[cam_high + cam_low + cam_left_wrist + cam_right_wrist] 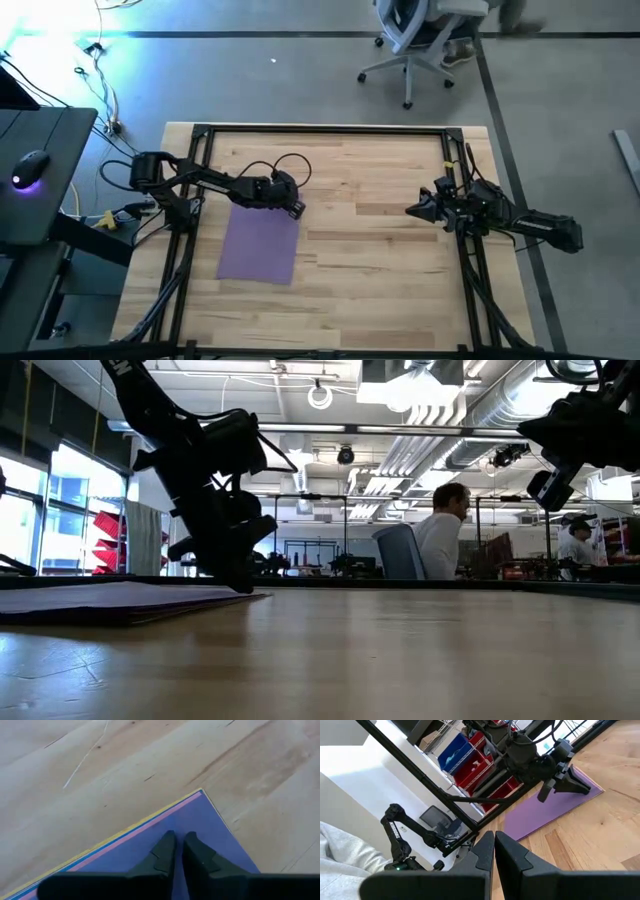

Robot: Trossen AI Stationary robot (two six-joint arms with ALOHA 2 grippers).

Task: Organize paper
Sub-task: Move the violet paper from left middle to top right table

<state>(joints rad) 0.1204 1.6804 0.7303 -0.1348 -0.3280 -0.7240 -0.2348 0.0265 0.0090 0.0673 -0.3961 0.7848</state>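
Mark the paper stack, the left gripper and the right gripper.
paper stack (258, 250), high view, middle of the purple top sheet
left gripper (297, 209), high view, shut fingertips
right gripper (412, 210), high view, shut fingertips

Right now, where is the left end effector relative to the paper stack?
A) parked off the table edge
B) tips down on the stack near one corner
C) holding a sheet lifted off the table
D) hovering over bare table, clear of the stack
B: the left end effector, fingers shut, has its tips down on the purple top sheet of the paper stack near a corner, and the stack lies flat on the table.

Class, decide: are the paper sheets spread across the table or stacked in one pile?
Stacked: the paper forms one purple-topped pile; pink, blue and yellow edges peek out beneath.
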